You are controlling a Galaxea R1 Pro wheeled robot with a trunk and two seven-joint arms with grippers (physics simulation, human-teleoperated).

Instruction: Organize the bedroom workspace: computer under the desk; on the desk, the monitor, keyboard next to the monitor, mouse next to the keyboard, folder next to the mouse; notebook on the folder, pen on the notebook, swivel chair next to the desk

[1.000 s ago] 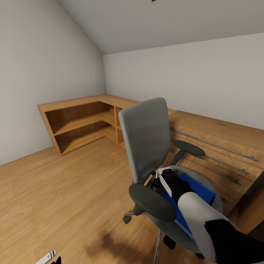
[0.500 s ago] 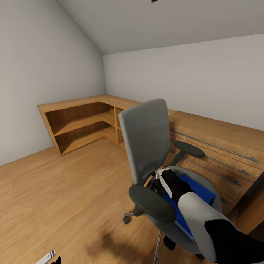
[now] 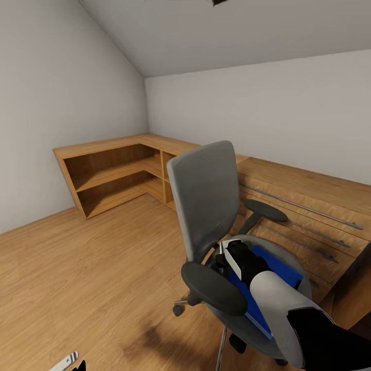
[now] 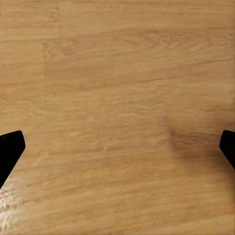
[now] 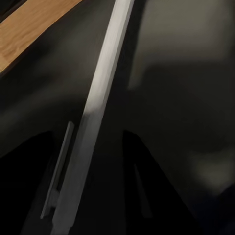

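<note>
The grey swivel chair [image 3: 206,196] stands on the wood floor with the blue folder [image 3: 281,268] lying on its seat. My right gripper [image 3: 222,260] reaches over the seat to the folder's end by the chair back. In the right wrist view the silver pen runs between two dark fingers [image 5: 24,196] set close together, so the gripper [image 5: 88,196] looks shut on it. My left gripper [image 3: 69,360] hangs low over bare floor and stands open [image 4: 117,147]. The monitor, keyboard, mouse, notebook and computer are out of view.
A low wooden corner shelf unit [image 3: 113,175] runs along the far walls. A wooden unit with long metal drawer handles [image 3: 309,206] stands right behind the chair. The sloped ceiling drops at the left. Open floor [image 3: 93,278] lies left of the chair.
The chair has shifted a little downward in the head view and so has the room. My right gripper has moved slightly with it at the folder's end.
</note>
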